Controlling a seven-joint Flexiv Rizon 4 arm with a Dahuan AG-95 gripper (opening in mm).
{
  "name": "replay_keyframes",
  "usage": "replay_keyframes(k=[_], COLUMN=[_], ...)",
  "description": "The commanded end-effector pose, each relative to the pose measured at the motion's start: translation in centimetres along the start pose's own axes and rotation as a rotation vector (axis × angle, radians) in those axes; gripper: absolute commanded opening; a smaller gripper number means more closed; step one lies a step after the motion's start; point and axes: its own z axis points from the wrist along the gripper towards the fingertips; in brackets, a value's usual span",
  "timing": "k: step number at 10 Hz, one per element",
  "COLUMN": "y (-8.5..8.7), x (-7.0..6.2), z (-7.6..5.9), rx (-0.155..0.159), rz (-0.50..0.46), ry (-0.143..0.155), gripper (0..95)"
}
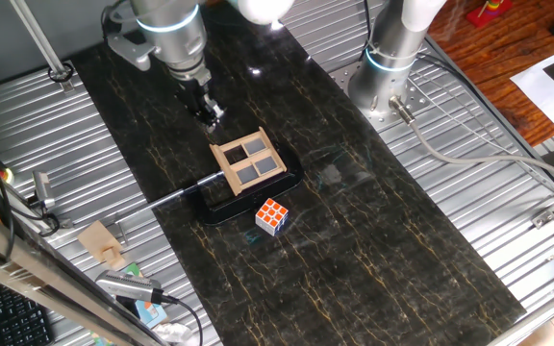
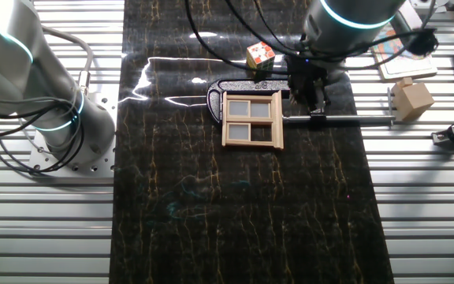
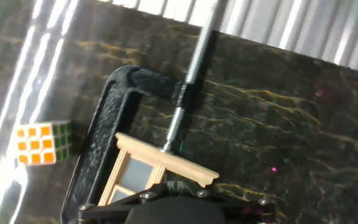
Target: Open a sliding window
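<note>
The sliding window [image 1: 248, 160] is a small light-tan wooden frame with grey panes. It lies on a glossy black clamp-like base [image 1: 217, 209] in the middle of the dark table. It also shows in the other fixed view [image 2: 251, 118] and in the hand view [image 3: 166, 160]. My gripper [image 1: 210, 113] hangs just beyond the frame's far edge, fingers pointing down, well above it [image 2: 315, 101]. In the hand view the fingertips [image 3: 176, 185] are pressed together well above the frame, with nothing visible between them.
A Rubik's cube [image 1: 272, 216] sits beside the base, seen also in the hand view [image 3: 42, 142]. A threaded metal rod [image 3: 194, 62] sticks out from the clamp [image 2: 353, 120]. A wooden block [image 2: 412, 99] and a second arm's base [image 1: 388, 67] stand off the dark mat.
</note>
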Motion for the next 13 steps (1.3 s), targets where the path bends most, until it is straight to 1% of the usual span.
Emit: replay_keyframes(k=[1, 2, 3, 4, 5, 6, 8, 9, 12, 13], y=[2.17, 2.94, 2.96, 2.96, 2.96, 2.96, 2.96, 2.96, 2.95, 2.95], x=[-0.13, -0.23, -0.27, -0.26, -0.26, -0.26, -0.26, -0.26, -0.26, -0.25], z=[1.07, 1.61, 1.75, 1.75, 1.75, 1.75, 1.75, 1.75, 1.8, 1.81], rx=[0.005, 0.011, 0.011, 0.013, 0.016, 0.019, 0.019, 0.018, 0.022, 0.027], rz=[-0.161, -0.231, -0.312, -0.359, -0.436, -0.483, -0.509, -0.539, -0.567, -0.571], ry=[0.022, 0.026, 0.028, 0.033, 0.039, 0.041, 0.042, 0.043, 0.044, 0.049], gripper=[0.0, 0.0, 0.0, 0.0, 0.0, 0.0, 0.0, 0.0, 0.0, 0.0])
